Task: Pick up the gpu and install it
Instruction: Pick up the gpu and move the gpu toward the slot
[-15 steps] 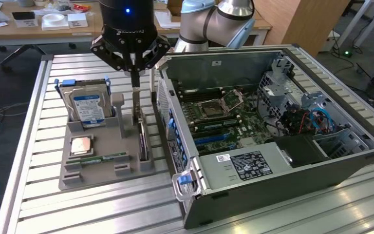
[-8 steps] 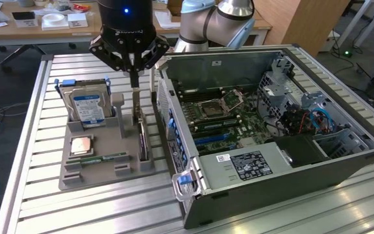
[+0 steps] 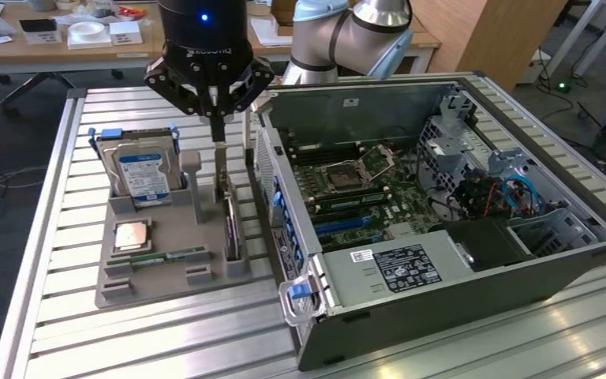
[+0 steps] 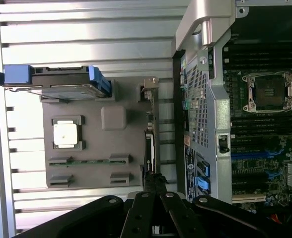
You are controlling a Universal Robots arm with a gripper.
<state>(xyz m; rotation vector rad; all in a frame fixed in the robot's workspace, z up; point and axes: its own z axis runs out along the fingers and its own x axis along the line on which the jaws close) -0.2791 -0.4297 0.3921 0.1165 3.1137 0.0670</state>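
The widest thing in your shot is the slatted aluminium table [image 3: 61,332]. On it, across the exterior view's right, the open computer case [image 3: 555,264] lies on its side with the motherboard [image 3: 361,185] bare to you. Look at the blue expansion slots [image 3: 340,225] near the middle of the frame: no card is seated there, so by my reading the install is all ahead of you.

At top centre your gripper [image 3: 217,134] hangs nose-down just beside the case wall. Its fingers are drawn together and, as far as I can judge, poised above the upper edge of the gpu [image 3: 231,229].

That card stands on edge in a slot of the grey parts tray [image 3: 166,276], on the tray side nearest the case, left of centre in the exterior view. I'd call it not yet gripped or lifted clear.

The tray also holds a hard drive [image 3: 142,172] with a blue-and-white label, upright at the back. A CPU [image 3: 132,235] lies flat in its pocket, and a green RAM stick [image 3: 166,257] lies just in front of that.
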